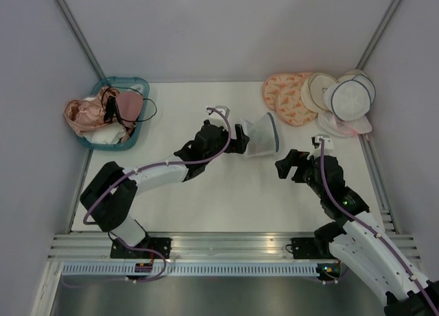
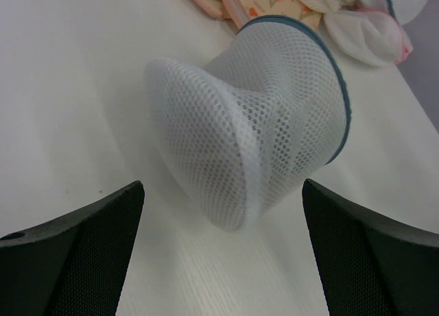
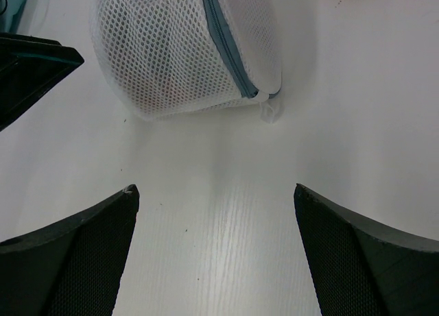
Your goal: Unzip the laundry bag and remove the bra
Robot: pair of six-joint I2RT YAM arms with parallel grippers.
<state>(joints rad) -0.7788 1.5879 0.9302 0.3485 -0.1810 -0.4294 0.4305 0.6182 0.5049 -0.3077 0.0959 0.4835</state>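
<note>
The laundry bag [image 1: 264,134], white mesh with dark zipper trim, lies on its side mid-table. My left gripper [image 1: 241,140] is open just left of it. In the left wrist view the bag's dented end [image 2: 247,131] sits between and just beyond the open fingers, with the gripper [image 2: 223,186] not touching it. My right gripper [image 1: 289,162] is open and empty, a little right of and nearer than the bag. In the right wrist view the bag [image 3: 171,52] lies ahead of the gripper [image 3: 216,188], its zipper [image 3: 226,52] shut with a small white tab [image 3: 271,110]. The bra is hidden; only a dim shadow shows through the mesh.
A teal basket [image 1: 143,90] holding pink garments stands at the back left. A pile of peach patterned and cream round bags [image 1: 302,96], with another white mesh bag [image 1: 348,100], lies at the back right. Walls close in on the left, back and right.
</note>
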